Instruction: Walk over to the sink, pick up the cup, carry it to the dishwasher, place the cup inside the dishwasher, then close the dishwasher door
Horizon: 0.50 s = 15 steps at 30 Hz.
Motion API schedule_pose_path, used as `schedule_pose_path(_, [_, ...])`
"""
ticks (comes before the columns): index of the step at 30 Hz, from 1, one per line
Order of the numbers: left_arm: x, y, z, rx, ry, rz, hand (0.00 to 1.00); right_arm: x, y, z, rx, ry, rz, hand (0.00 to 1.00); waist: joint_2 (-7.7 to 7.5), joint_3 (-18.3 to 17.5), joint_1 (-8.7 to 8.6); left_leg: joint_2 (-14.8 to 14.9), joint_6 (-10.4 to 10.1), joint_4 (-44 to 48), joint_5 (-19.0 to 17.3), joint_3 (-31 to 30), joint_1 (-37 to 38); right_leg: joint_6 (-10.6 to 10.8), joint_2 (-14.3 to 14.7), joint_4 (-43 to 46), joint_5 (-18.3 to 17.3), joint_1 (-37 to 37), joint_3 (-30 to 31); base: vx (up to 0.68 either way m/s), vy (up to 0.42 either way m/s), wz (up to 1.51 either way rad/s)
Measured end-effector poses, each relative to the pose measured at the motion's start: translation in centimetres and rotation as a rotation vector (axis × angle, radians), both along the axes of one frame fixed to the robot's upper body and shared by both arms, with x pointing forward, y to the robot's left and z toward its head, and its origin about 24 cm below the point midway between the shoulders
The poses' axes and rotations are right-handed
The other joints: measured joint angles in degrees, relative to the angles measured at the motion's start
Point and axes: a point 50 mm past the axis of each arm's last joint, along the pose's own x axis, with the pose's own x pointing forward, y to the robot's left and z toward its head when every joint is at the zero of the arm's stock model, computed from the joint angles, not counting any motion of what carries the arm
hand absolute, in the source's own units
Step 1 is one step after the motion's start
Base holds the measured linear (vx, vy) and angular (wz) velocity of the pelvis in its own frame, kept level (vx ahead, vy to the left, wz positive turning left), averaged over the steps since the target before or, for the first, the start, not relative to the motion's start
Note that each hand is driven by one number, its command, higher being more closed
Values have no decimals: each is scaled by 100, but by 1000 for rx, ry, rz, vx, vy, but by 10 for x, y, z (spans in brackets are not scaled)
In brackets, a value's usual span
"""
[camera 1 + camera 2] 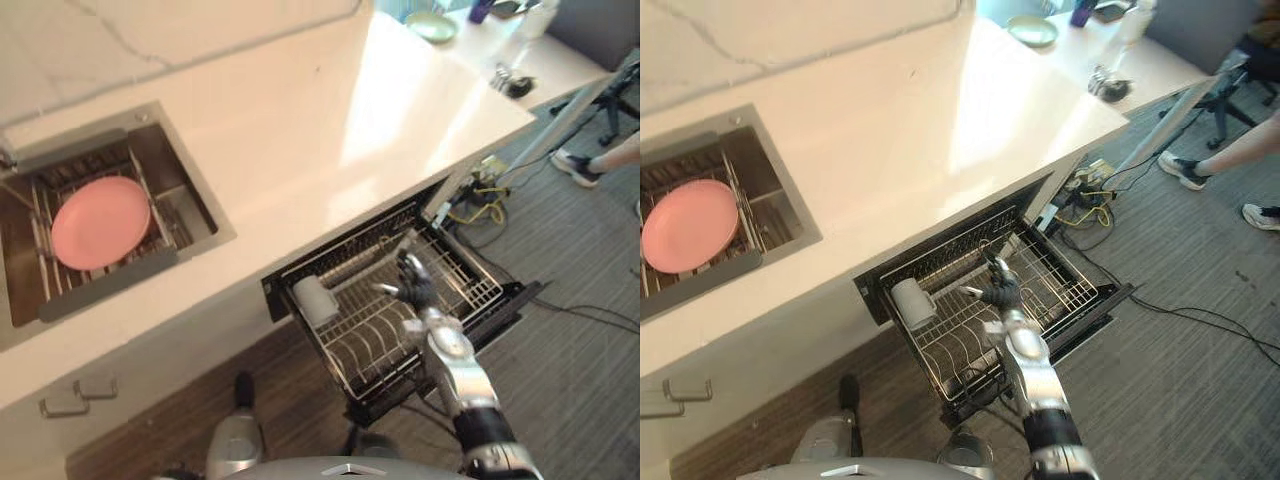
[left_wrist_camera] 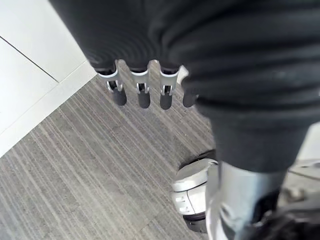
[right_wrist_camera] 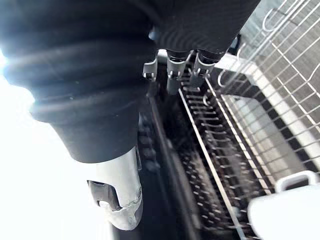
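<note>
Bright daylight scene on my feed. Strong glare patch on countertop (image 1: 400, 110), right of middle, surface washed near white, strongest toward far right end. Sink (image 1: 195, 205) basin dimmer. Pink plate (image 1: 100, 222) evenly lit, no hot spot. Dishwasher rack (image 1: 480, 290) lit at outer end, inner end in shadow under counter. Right wrist view: area beside thumb blown out white, right hand (image 3: 100, 75) cover near black. Left wrist view: floor (image 2: 75, 165) in soft even light, left hand (image 2: 200, 50) cover dark against it.

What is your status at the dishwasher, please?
Right hand open over the rack. Left hand open above the floor. Cup lying in the rack. Dishwasher open.
</note>
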Motion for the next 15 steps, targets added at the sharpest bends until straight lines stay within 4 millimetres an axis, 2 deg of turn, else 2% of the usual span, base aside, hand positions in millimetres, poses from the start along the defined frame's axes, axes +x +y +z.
schedule_pose_path(1, [-6, 2, -1, 2, 26, 20, 0, -13, -10, 1, 72, -25, -70, 0, -54, -122, -216, 80, 20, 11, -244, 720, 7, 27, -68, -268, 145, 214, -268, -41, 46, 76])
schedule_pose_path(2, [-9, 2, -2, 1, 37, 23, 0, -18, -14, 3, 102, -47, -99, 0, -108, -175, -286, 135, 106, 87, -240, 1003, 19, 48, -126, -385, 195, 242, -400, -1, 68, 82])
schedule_pose_path(3, [-10, 0, -2, -6, 43, 26, 0, -26, -27, 11, 129, -105, -157, 0, -22, -211, -341, 266, 300, 386, -173, 1312, 1, 66, -181, -340, 214, 293, -464, 16, 125, 53])
schedule_pose_path(4, [-15, -4, -4, -11, 58, 31, 0, -29, -37, 19, 138, -159, -197, 0, 105, -266, -380, 289, 254, 489, 97, 1396, 15, 137, -217, -222, 180, 290, -447, 7, 106, 33])
schedule_pose_path(6, [-19, -2, -4, 4, 66, 40, 0, -26, -37, 29, 184, -243, -208, 0, -16, -296, -351, 145, 229, 526, 96, 1106, 52, 179, -401, -155, 157, 208, -239, -45, 77, -14])
schedule_pose_path(8, [-22, -8, -5, -11, 62, 91, 0, -15, -30, 51, 250, -378, -176, 0, -49, -289, -250, 83, 1, 533, -46, 420, 117, 183, -455, -128, 165, 29, 135, -58, 19, -67])
schedule_pose_path(9, [-25, -7, -5, -13, 60, 137, 0, -10, -28, 61, 272, -434, -164, 0, -53, -296, -242, 25, -36, 412, -68, 351, 216, 228, -494, -108, 166, -35, 315, -42, 21, -65])
schedule_pose_path(12, [-31, -8, -6, -20, 54, 216, 0, -5, -28, 78, 296, -543, -170, 0, -111, -321, -267, -259, -13, -2, -12, 566, 494, 309, -701, -103, 236, -99, 593, -73, 114, -38])
schedule_pose_path(15, [-30, -3, -6, -12, 29, 226, 0, -10, -34, 84, 325, -578, -251, 0, -296, -331, -281, -603, 166, 31, -101, 609, 534, 291, -1011, -44, 346, -87, 597, -6, 141, 3])
